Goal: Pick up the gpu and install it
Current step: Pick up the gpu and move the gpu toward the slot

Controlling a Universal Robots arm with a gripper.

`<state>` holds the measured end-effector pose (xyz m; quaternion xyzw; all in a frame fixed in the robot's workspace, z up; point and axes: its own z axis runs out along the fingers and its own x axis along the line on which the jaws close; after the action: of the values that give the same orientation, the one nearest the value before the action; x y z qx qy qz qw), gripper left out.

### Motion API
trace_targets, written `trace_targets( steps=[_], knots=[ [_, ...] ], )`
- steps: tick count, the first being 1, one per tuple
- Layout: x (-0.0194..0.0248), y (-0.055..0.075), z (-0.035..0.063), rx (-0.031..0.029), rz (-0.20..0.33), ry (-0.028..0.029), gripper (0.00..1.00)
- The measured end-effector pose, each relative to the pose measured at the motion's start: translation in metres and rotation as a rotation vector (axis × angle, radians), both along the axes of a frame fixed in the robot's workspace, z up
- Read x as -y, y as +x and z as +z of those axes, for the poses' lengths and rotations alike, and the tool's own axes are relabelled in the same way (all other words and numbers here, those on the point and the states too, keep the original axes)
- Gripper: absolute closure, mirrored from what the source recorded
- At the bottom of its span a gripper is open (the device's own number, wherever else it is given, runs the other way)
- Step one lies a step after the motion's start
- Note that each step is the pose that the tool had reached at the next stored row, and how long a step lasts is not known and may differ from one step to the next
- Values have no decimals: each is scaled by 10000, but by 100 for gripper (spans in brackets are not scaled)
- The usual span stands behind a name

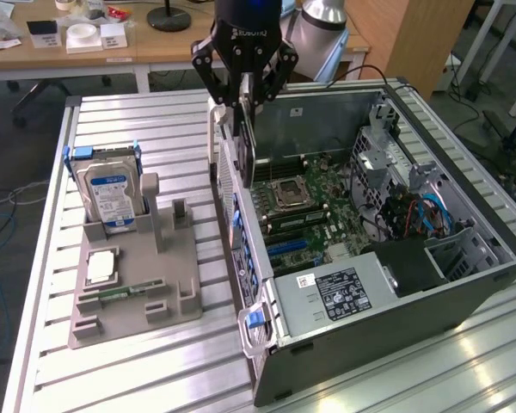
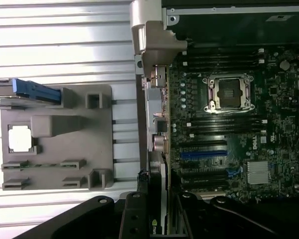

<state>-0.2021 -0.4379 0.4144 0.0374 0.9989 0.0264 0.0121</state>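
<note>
One gripper (image 1: 247, 100) pinches the gpu (image 1: 246, 151), its long axis hanging downward just above the computer case's (image 1: 396, 340) rear wall.

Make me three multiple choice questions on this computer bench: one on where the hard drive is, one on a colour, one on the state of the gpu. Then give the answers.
1. Where is the hard drive?
A. Inside the computer case
B. Standing in the grey holder, on the exterior view's left of the case
C. In the pincer

2. What colour is the clip on the case's near end?
A. Red
B. Yellow
C. Blue

3. What state is the gpu in?
A. Held on edge by the pincer
B. Lying flat in the grey holder
C. Lying on the table slats

Answers:
1. B: the hard drive stands upright in the grey holder, outside the computer case.
2. C: the clip is blue.
3. A: the pincer is closed on the gpu, which hangs at the case's wall.
</note>
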Motion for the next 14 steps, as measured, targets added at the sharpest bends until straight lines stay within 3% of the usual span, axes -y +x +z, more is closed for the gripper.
trace_targets(
  steps=[14],
  knots=[
    [0, 336, 0, 0, -1, 5, 73]
  ],
)
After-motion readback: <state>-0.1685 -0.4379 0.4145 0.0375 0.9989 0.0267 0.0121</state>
